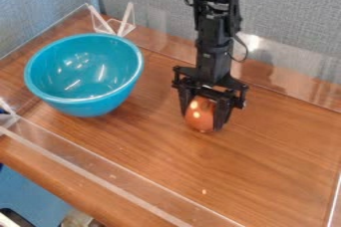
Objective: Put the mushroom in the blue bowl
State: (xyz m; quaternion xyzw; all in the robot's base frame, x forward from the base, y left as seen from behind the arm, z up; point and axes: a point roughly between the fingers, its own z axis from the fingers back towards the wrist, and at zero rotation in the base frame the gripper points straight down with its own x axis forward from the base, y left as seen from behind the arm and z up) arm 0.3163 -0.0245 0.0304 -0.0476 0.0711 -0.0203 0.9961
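The mushroom (201, 115) is a small reddish-brown egg shape with a pale patch, sitting low on the wooden table (160, 161) right of centre. My gripper (205, 118) points straight down over it, and its black fingers are shut on the mushroom from both sides. The blue bowl (86, 73), large, glossy and turquoise, stands empty at the left of the table, well apart from the gripper.
A clear acrylic wall (80, 171) runs along the table's front edge and left side. A white wire stand (114, 22) sits behind the bowl. Bare wood lies between the bowl and the gripper and at the right (286, 141).
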